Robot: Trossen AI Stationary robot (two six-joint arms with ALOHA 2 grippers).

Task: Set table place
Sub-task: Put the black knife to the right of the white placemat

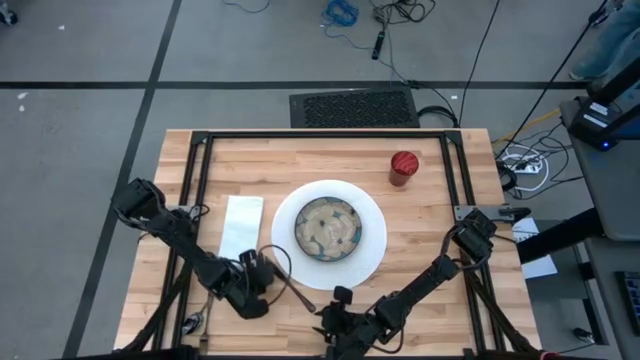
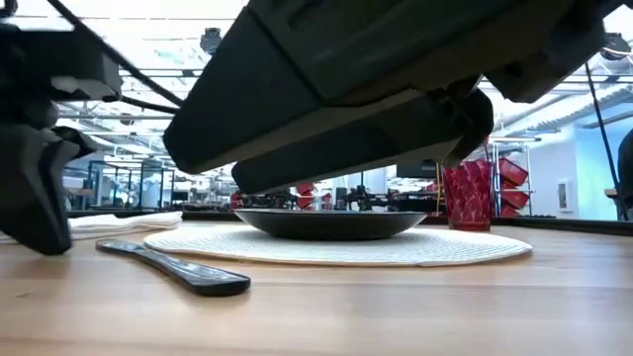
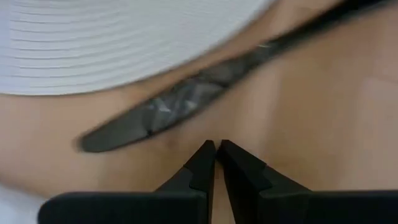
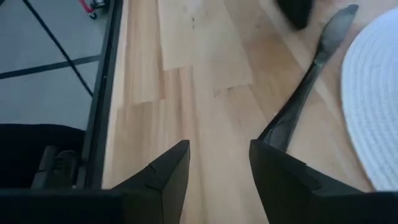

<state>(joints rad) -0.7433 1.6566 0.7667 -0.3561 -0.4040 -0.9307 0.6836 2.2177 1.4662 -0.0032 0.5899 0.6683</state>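
Observation:
A dark metal knife (image 1: pixel 292 285) lies flat on the wooden table (image 1: pixel 430 250), just off the near-left rim of the white plate (image 1: pixel 372 250). The patterned bowl (image 1: pixel 327 228) sits on the plate. A white napkin (image 1: pixel 241 225) lies left of the plate, and a red cup (image 1: pixel 403 167) stands far right of it. My left gripper (image 3: pixel 216 146) is shut and empty, its tips just short of the knife (image 3: pixel 180 102). My right gripper (image 4: pixel 217 146) is open near the table's near edge, at the knife's near end (image 4: pixel 280 127). My right gripper has its fingertips in the air above the knife's near end (image 4: pixel 281 124), which lies flat on the table. The knife is outside the gap between the fingers.
Another piece of dark cutlery (image 1: pixel 196 320) lies at the near left edge, beside the left arm. Black frame rails (image 1: pixel 195 180) run along the table's left, right and far sides. In the low view the knife (image 2: pixel 178 269) lies in front of the plate (image 2: pixel 336 245).

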